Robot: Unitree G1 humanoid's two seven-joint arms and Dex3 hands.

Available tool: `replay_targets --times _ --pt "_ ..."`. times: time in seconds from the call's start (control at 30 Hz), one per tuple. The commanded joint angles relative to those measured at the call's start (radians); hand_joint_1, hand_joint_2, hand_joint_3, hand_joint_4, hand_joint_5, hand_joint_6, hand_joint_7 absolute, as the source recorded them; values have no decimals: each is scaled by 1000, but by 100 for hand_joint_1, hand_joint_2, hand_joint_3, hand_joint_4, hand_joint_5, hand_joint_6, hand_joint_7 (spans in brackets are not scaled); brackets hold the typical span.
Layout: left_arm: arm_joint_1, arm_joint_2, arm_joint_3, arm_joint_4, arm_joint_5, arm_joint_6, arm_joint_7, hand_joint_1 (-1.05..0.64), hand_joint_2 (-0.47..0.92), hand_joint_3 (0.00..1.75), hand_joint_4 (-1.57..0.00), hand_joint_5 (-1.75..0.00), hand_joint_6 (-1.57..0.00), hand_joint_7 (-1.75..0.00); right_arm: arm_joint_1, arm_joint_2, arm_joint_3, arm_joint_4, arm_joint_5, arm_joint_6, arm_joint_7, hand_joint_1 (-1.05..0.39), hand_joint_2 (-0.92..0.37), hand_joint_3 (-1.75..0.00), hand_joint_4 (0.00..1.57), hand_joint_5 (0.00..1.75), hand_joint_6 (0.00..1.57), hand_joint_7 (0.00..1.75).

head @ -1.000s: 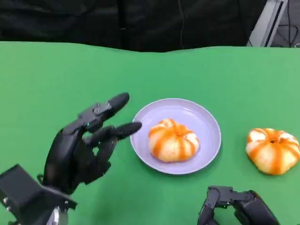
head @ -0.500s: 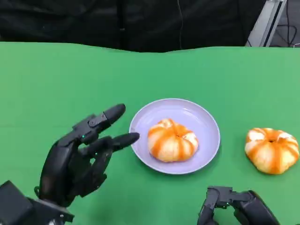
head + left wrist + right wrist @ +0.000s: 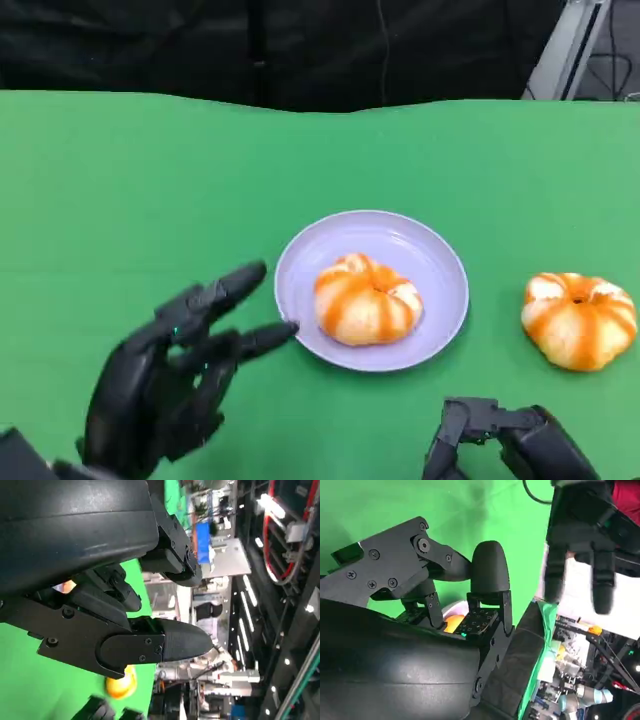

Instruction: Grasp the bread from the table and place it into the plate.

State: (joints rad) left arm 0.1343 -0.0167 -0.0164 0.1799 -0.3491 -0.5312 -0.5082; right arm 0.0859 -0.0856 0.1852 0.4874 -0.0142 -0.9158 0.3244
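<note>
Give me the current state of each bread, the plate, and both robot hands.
Bread on plate: resting inside the plate, untouched.
Bread on table: on the green table, outside the plate, untouched.
Plate: flat on the table, holding one bread.
Left robot hand: fingers apart, holding nothing.
Right robot hand: empty; fingers' pose unclear.

table: green cloth (image 3: 120, 180) | backdrop: black curtain (image 3: 150, 45) | far right corner: grey metal stand (image 3: 562, 48)

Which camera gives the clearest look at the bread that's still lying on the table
The head view: the bread on the table lies whole and unblocked to the right of the plate. The left wrist view shows an orange bit beyond the fingers, likely it. The right wrist view shows an orange sliver; which bread, I cannot tell.
</note>
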Motion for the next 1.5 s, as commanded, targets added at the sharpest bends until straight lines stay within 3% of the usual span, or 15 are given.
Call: replay_targets --times 0.03,0.33,0.57,0.87,1.03,1.13,1.2,1.37,1.5 --pt "7 -4 10 32 -18 -37 -33 -80 92 49 -88 -1 -61 -1 10 -18 -9 -19 13 7 3 -26 -65 -87 79 155 78 133" --pt "21 -17 13 83 -19 -51 -54 -82 92 48 -90 -2 -64 -1 23 -20 -10 -37 17 12 6 -26 -64 -89 79 155 78 133" --pt "-7 -38 17 233 -18 -118 -117 -82 92 49 -92 -2 -67 -2 30 -21 -12 -52 25 29 10 -26 -64 -89 79 156 77 134" --pt "-21 -53 23 270 20 -147 -96 -77 92 47 -93 -1 -68 -1 29 -19 -15 -59 15 31 5 -25 -64 -89 79 157 77 135" --pt "-42 -43 33 308 114 -217 -30 -49 92 31 -95 -1 -69 -1 31 -17 -13 -68 11 43 4 -27 -64 -89 78 157 76 135" --pt "-46 -30 33 297 157 -214 9 -15 92 20 -96 -1 -72 -1 33 -14 -10 -72 10 43 4 -26 -65 -88 78 157 76 135" --pt "-45 -27 29 293 170 -211 23 -3 92 18 -96 -1 -73 -1 34 -14 -10 -72 9 41 3 -25 -65 -88 78 157 76 135" --pt "-46 -31 13 296 231 -219 85 7 92 26 -97 -1 -79 -3 32 -17 -12 -64 13 37 7 -26 -65 -87 78 156 77 135" --pt "-63 -25 1 326 269 -260 111 6 92 39 -118 -10 -107 -8 31 -17 -13 -61 13 37 7 -27 -65 -87 79 157 77 135"
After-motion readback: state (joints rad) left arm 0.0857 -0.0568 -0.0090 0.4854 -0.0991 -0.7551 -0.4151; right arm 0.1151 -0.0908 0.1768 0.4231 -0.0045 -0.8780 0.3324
